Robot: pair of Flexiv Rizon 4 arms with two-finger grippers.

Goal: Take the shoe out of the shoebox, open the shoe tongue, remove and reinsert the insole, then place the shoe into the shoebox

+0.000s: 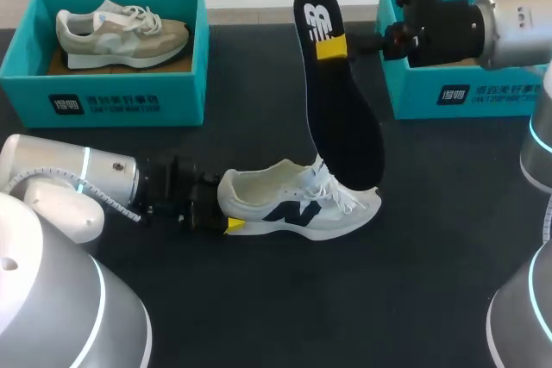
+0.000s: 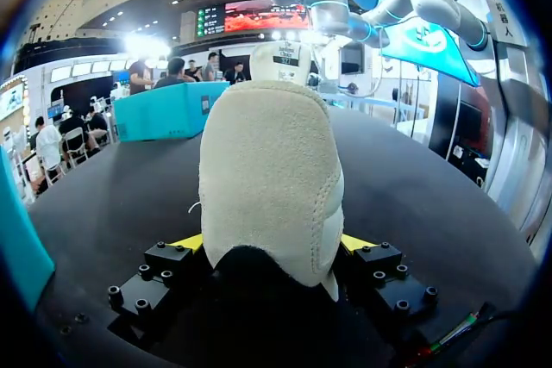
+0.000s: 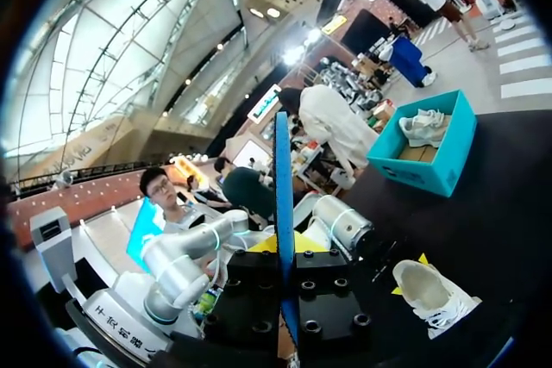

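Left shoebox (image 1: 103,92) at the table's (image 1: 259,316) far left corner holds a second shoe (image 1: 121,34), not in play. Left arm (image 1: 86,174) lies low and level along the table. Left gripper (image 1: 226,211) is clamped on the heel of the white shoe (image 1: 297,204) from both sides, likely pinning it sole-down at mid-table for the insole work. Dark insole (image 1: 341,109) stands steep, its lower end in the air well above the shoe. Its upper end is pinched by the right gripper (image 1: 332,47), fingers closed on it. Right arm (image 1: 509,23) comes in high, wrist horizontal, before the right shoebox (image 1: 457,92).
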